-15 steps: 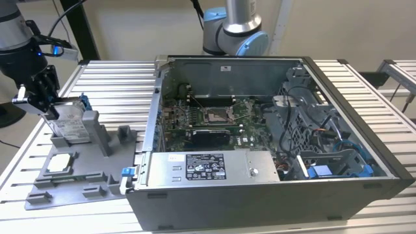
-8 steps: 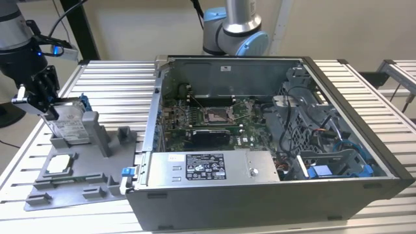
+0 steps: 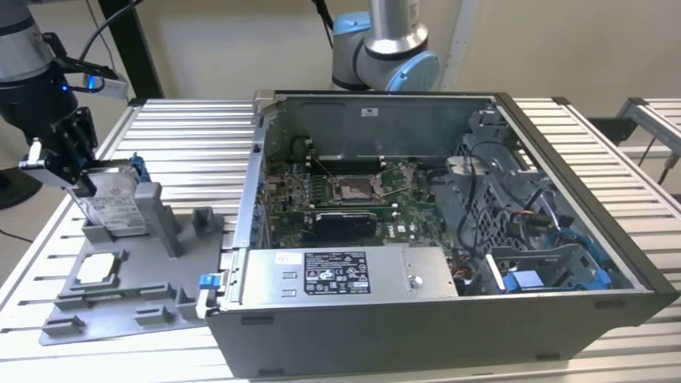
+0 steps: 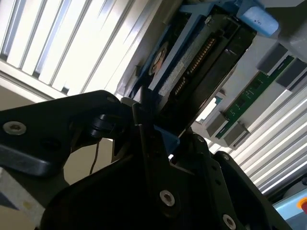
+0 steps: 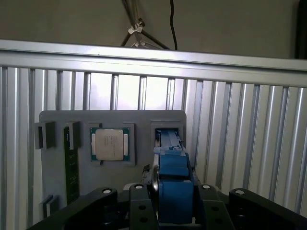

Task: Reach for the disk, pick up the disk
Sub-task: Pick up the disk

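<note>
The gripper has its 2 fingers closed on the disk, standing upright in a grey tray beside the computer case; grasp looks made, and lifting likely calls for a straight upward pull

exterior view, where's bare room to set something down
Bare table slats lie behind the grey tray, beside the computer case, and past the case's opposite wall. Crowded: the tray's corner where the gripper stands at the disk.

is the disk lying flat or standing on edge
On edge: the disk stands upright in the grey fixture's slot, with the gripper at its top.
</note>
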`<control>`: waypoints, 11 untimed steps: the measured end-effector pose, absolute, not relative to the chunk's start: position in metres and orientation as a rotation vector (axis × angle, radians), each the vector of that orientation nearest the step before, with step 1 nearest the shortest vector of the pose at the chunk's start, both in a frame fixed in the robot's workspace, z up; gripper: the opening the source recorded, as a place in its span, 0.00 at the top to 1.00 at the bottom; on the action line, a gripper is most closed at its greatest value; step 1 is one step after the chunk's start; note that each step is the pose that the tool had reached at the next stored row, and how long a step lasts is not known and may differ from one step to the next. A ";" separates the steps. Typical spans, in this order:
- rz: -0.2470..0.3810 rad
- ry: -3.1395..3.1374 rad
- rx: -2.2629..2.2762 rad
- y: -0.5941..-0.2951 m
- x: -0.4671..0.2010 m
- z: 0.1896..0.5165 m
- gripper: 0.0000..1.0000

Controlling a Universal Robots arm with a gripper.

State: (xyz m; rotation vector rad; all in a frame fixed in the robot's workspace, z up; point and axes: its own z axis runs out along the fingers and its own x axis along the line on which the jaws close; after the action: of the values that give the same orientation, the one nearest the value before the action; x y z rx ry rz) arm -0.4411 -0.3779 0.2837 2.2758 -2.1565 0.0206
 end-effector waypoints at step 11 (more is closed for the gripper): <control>0.021 -2.157 2.276 -0.378 -0.441 0.288 1.00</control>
State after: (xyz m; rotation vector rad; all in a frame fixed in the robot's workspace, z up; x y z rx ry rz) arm -0.4411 -0.3778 0.2881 2.2757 -2.1566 0.0207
